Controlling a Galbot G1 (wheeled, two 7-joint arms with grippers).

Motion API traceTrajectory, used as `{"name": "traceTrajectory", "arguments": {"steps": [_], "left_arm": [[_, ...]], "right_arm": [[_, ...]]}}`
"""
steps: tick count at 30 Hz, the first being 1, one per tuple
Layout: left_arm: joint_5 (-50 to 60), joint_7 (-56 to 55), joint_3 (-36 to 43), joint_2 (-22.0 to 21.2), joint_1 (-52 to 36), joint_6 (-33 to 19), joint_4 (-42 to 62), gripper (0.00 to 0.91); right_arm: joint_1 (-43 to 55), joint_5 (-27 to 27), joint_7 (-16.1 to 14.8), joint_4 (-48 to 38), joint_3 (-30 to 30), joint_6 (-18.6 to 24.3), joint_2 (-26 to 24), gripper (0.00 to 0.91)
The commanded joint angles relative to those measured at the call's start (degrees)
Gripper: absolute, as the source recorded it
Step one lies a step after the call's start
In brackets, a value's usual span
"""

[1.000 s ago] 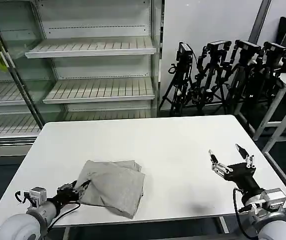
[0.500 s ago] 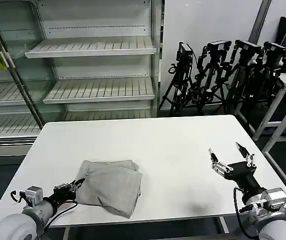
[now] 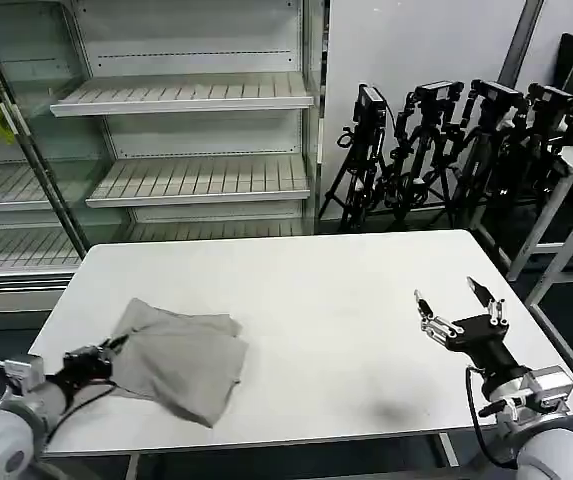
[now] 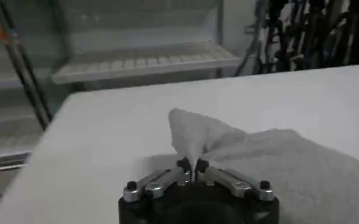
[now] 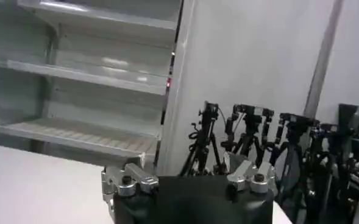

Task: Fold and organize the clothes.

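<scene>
While left gripper [image 4: 192, 165] pinches 1 folded shirt [image 3: 178, 357], right gripper [image 3: 453, 303] hovers open

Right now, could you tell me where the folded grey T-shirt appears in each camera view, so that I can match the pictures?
Head view: the folded grey T-shirt lies on the white table, near its front left corner, its edge pinched by the left gripper.
Left wrist view: it fills the foreground beyond the gripper, a peak of cloth rising from the shut fingertips.
Right wrist view: not in it.
Shared landmark: the metal shelving behind the table.
</scene>
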Motion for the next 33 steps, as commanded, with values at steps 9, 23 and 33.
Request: {"name": "traceTrajectory", "arguments": {"steps": [9,23,33], "left_arm": [[28.7,6.0,-19.8,8.5,0.9,-5.7,9.2,0.04],[52.5,11.4,-7.8,-0.5,-0.1,-13.2,5.5,0.04],[46.7,10.7,15.3,-7.8,-3.5,-10.3,5.1,0.05]], "right_arm": [[1.7,0.5,-0.6,-0.2,-1.0,0.7,-0.3,0.907],[-2.4,0.2,-0.1,1.6,1.6,0.8,0.4,0.907],[-4.3,0.0,2.0,4.5,3.5,-1.0,-0.1,0.907]]}}
